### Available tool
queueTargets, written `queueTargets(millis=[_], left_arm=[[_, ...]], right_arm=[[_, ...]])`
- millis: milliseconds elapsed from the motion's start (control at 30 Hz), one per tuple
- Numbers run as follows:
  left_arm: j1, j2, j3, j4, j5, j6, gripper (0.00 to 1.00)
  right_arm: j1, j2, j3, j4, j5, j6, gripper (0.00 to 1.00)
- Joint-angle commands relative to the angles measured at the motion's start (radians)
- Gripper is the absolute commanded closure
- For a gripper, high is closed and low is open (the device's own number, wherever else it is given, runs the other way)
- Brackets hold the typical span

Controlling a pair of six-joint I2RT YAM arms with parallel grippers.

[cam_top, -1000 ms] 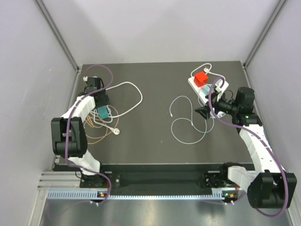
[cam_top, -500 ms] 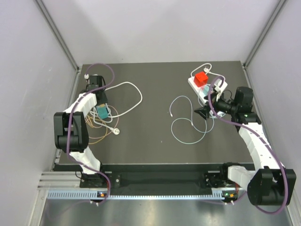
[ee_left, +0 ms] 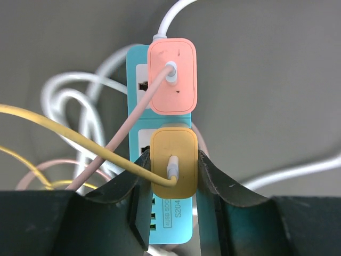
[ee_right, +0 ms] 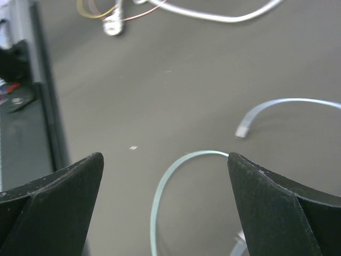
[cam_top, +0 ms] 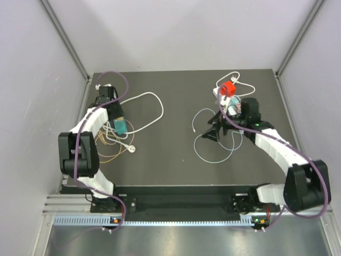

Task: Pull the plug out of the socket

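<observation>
**Step in hand: grasp.** The left gripper (ee_left: 173,153) has its jaws pinching the yellow plug (ee_left: 173,176), with one finger against each side face. This plug sits in the teal power strip (ee_left: 184,232), on the left side of the table (ee_right: 160,80). A pink plug (ee_left: 171,74) occupies the neighbouring outlet. Extraction has not begun, and the yellow plug appears seated on the strip.

The right gripper (ee_right: 165,157) hovers with its jaws spread wide over bare table and a pale blue cable (ee_right: 160,186). It holds nothing. The white power strip (cam_top: 217,92), carrying a red plug (cam_top: 228,88), lies at the far right, just beyond this arm. The arm hides most of it, so its long axis cannot be read.

**Orientation.** In the left wrist view the teal strip's long axis runs up the frame, in line with the fingers. Its outlets face upward. The yellow plug's lead leaves from the plug's top face.

**Next move, as judged.** Pull straight up along the prong axis, without rocking. The strip looks light and nothing holds it down, so it may lift with the plug unless restrained.
</observation>
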Motion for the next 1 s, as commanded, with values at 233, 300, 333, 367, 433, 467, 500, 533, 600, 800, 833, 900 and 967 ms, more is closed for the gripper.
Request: queueTargets(millis=[233,300,333,367,433,467,500,533,600,800,833,900,967], left_arm=[[-0.130,-0.269,-0.224,0.252,0.330,-0.277,1.00],[-0.190,-0.296,-0.265,0.313,0.315,-0.337,1.00],[-0.209,-0.301,-0.275,0.329,0.303,-0.357,1.00],[-0.247,-0.313,-0.284,0.338,0.287,-0.398,1.00],[-0.296,-0.328,-0.311,0.364,0.237,-0.442,1.00],[-0.316,-0.333,-0.318,0.364,0.205,-0.490,1.00],[-0.334,-0.341,-0.334,0.391,0.172,-0.514,1.00],[-0.369,-0.347,-0.344,0.413,0.130,-0.535,1.00],[-0.403,-0.358,-0.367,0.428,0.056,-0.604,1.00],[-0.503,-0.338,-0.378,0.479,-0.079,-0.727,1.00],[-0.522,-0.332,-0.374,0.482,-0.089,-0.736,1.00],[-0.540,-0.313,-0.356,0.482,-0.125,-0.758,1.00],[-0.563,-0.296,-0.342,0.488,-0.141,-0.778,1.00]], right_arm=[[0.245,0.291,0.150,0.265,0.098,0.456,0.00],[0.266,0.336,0.162,0.337,0.178,0.580,0.00],[0.284,0.353,0.172,0.388,0.191,0.616,0.00],[0.295,0.368,0.178,0.406,0.203,0.645,0.00],[0.325,0.417,0.208,0.435,0.217,0.696,0.00],[0.336,0.434,0.224,0.433,0.225,0.705,0.00],[0.345,0.468,0.237,0.429,0.241,0.731,0.00],[0.358,0.483,0.257,0.437,0.248,0.750,0.00],[0.370,0.522,0.267,0.448,0.273,0.799,0.00],[0.396,0.554,0.270,0.443,0.309,0.811,0.00],[0.407,0.553,0.265,0.440,0.315,0.807,0.00],[0.425,0.548,0.259,0.440,0.332,0.791,0.00],[0.431,0.546,0.261,0.429,0.359,0.781,0.00]])
